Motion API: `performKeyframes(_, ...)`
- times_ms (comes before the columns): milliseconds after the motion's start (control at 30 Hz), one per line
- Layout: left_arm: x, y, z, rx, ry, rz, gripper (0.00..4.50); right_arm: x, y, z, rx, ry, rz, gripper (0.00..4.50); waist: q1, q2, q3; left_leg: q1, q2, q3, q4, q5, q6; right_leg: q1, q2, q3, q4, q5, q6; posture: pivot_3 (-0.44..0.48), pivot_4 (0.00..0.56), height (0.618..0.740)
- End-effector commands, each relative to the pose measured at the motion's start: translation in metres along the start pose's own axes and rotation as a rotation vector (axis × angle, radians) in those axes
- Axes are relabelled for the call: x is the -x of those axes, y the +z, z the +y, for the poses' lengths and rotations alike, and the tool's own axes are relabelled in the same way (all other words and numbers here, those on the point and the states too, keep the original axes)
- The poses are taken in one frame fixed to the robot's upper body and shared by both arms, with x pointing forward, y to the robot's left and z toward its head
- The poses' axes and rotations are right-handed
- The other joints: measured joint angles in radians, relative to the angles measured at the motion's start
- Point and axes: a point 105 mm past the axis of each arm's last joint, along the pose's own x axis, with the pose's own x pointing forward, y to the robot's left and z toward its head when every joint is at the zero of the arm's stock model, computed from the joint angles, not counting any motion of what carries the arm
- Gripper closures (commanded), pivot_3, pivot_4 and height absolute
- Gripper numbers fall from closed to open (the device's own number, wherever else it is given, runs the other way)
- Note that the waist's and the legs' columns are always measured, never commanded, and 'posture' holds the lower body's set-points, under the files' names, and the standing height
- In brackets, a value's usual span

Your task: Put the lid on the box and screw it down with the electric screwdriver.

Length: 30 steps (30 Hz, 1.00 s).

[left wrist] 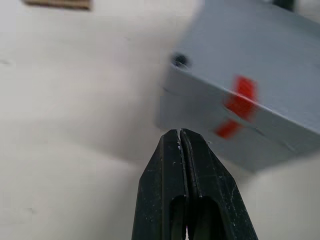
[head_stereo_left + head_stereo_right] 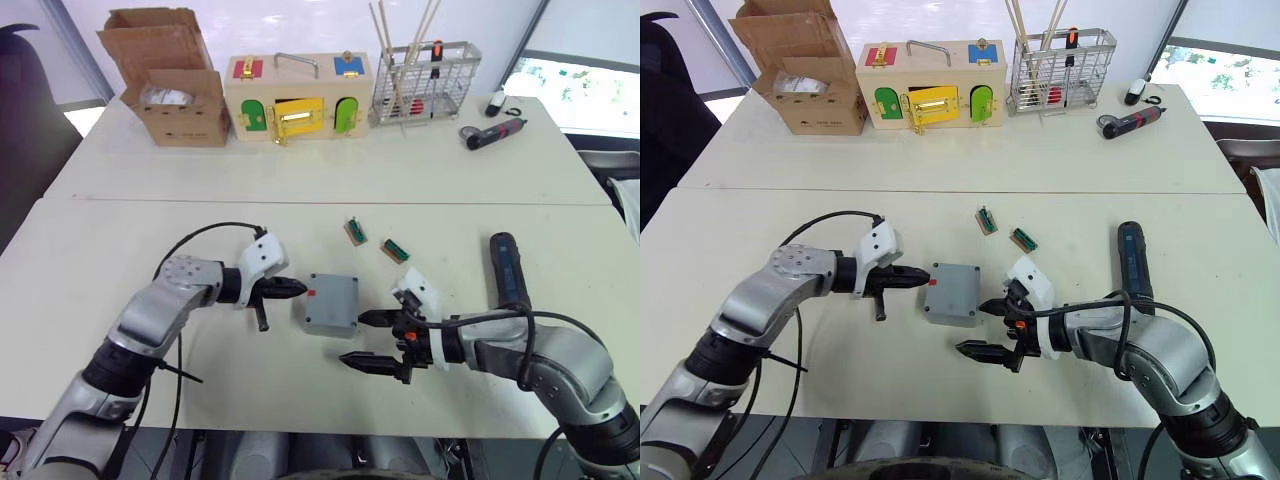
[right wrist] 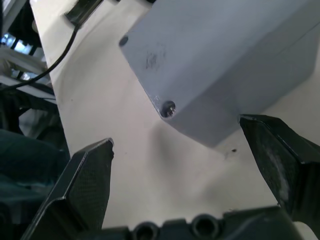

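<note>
The grey box [image 2: 330, 312] sits mid-table with the lid [image 2: 334, 290] lying on top of it; in the left wrist view a seam runs between lid [image 1: 260, 45] and box [image 1: 260, 150], with a red mark across both. My left gripper [image 2: 298, 290] is shut and empty, its tip right at the box's left side. My right gripper [image 2: 352, 338] is open by the box's near right corner, one fingertip close to the box wall, nothing between the fingers. The electric screwdriver [image 2: 508, 268] lies on the table to the right, beyond my right forearm.
Two small green-and-brown parts [image 2: 355, 231] [image 2: 395, 249] lie just behind the box. On the far table stand a cardboard carton [image 2: 170, 90], a wooden latch box [image 2: 297, 95] and a wire basket [image 2: 425, 82]; a small red-and-black driver [image 2: 492, 131] lies at the back right.
</note>
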Motion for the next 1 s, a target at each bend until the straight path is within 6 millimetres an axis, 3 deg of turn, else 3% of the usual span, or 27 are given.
performKeyframes(33, -0.006, 0.015, 0.004, -0.044, 0.013, -0.052, 4.50, -0.002, 0.012, 0.021, 0.038, 0.078, -0.041, 0.05, 0.000, 0.000, 0.000, 0.000, 0.000, 0.000, 0.000, 0.000, 0.000, 0.000, 0.000, 0.000, 0.000, 0.000, 0.000, 0.000, 0.150, 0.740)
performKeyframes(267, -0.018, 0.022, 0.019, -0.075, 0.051, -0.081, 4.50, 0.002, 0.008, 0.021, 0.046, 0.044, -0.020, 0.05, 0.001, 0.000, 0.000, 0.000, 0.000, 0.000, 0.000, 0.000, 0.000, 0.000, 0.000, 0.000, 0.001, 0.000, 0.000, 0.000, 0.150, 0.740)
performKeyframes(433, 0.003, 0.009, 0.029, -0.086, 0.078, -0.021, 4.50, 0.024, 0.014, -0.012, 0.152, -0.108, 0.010, 0.05, -0.002, 0.000, 0.000, 0.000, 0.000, 0.000, 0.000, 0.000, 0.000, -0.001, 0.000, 0.000, 0.001, 0.000, 0.000, 0.000, 0.150, 0.740)
performKeyframes(533, 0.023, -0.007, 0.016, -0.090, 0.007, 0.060, 4.50, 0.032, 0.022, -0.032, 0.237, -0.162, 0.005, 0.05, -0.017, 0.000, 0.000, 0.000, 0.000, 0.000, -0.001, 0.000, 0.000, -0.001, 0.001, 0.000, 0.001, 0.000, 0.000, 0.000, 0.150, 0.740)
performKeyframes(733, 0.043, -0.018, -0.023, -0.031, -0.136, 0.111, 4.50, 0.021, 0.027, -0.044, 0.345, -0.127, -0.007, 0.05, -0.018, 0.000, 0.000, 0.000, 0.001, -0.001, -0.002, 0.000, 0.000, -0.002, 0.000, 0.000, 0.000, 0.000, 0.000, 0.000, 0.150, 0.740)
performKeyframes(1000, 0.033, -0.017, -0.046, 0.019, -0.150, 0.078, 4.50, 0.002, 0.025, -0.040, 0.446, 0.004, 0.007, 0.05, -0.021, 0.000, 0.000, 0.000, 0.000, -0.001, -0.001, 0.000, 0.000, -0.001, -0.001, 0.000, 0.000, 0.000, 0.000, 0.000, 0.150, 0.740)
